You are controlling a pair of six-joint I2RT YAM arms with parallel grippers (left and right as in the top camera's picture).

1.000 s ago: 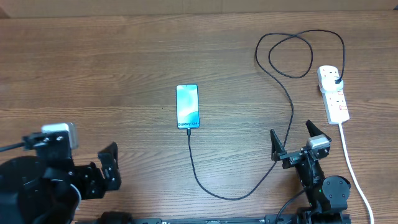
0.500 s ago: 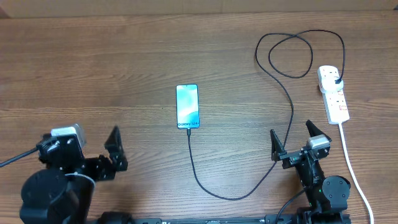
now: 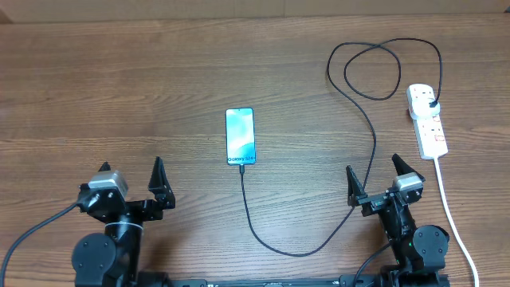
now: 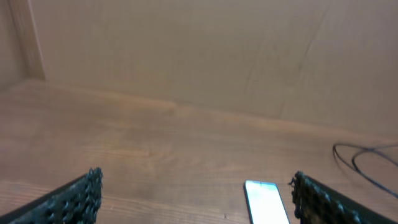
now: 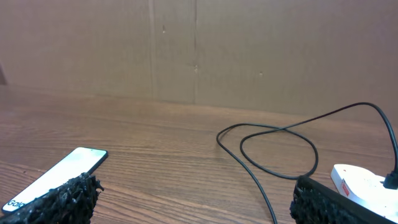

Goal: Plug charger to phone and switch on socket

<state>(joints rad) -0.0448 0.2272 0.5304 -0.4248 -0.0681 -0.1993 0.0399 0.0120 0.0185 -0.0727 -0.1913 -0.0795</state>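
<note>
The phone lies flat in the middle of the worktop, screen up. The charger touches the phone's edge at 6 o'clock. It bends away, loops at 1 o'clock, and its black plug sits in the socket at 2 o'clock. The left pincer at 7 o'clock is wide and holds nothing. The right pincer at 5 o'clock is the same.

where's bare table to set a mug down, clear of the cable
Bare: the table left of the phone, and the gap between phone and cable. Crowded: the right, around the cable loops and power strip.
</note>
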